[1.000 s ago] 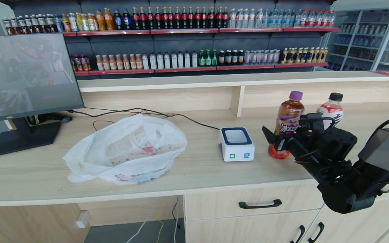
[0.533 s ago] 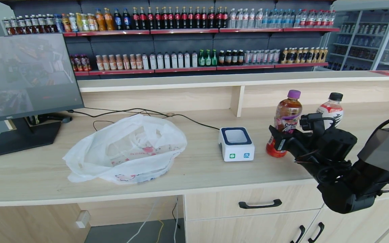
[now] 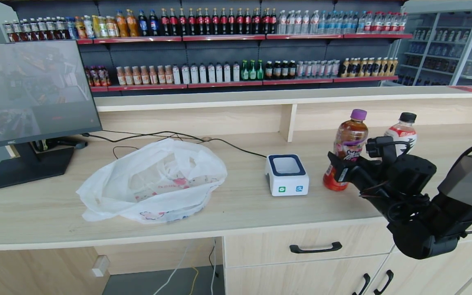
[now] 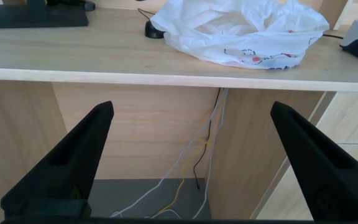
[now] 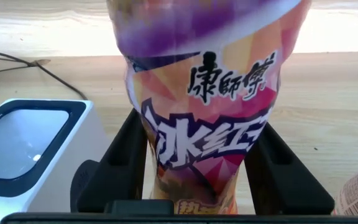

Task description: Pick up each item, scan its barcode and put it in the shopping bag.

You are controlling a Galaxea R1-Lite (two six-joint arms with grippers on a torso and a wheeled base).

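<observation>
Head view shows the right gripper [image 3: 343, 166] closed around a tea bottle [image 3: 350, 143], one black finger on each side of its lower half. The bottle is see-through plastic with brown tea inside, a round purple cap, a bright wrap in pink, orange and purple, and a red bottom. It leans a little, and its bottom is down at the wooden counter [image 3: 240, 205]; I cannot tell if it touches. Right wrist view, up close, shows the wrap is shiny with big dark letters, and the bottle [image 5: 204, 124] narrows where the right gripper [image 5: 204, 177] squeezes it. A small white scanner [image 3: 286, 175] with a pale, dark-framed square window sits just left of that gripper. Farther left lies a soft, crinkly white shopping bag [image 3: 154, 180], open on top. Behind the gripper stands a second bottle [image 3: 401, 131] with a black cap. Left wrist view shows the left gripper [image 4: 191, 158] hanging low, below the counter edge, its two pointed black fingers wide apart and holding nothing, with thin wires [image 4: 204, 149] beyond it.
</observation>
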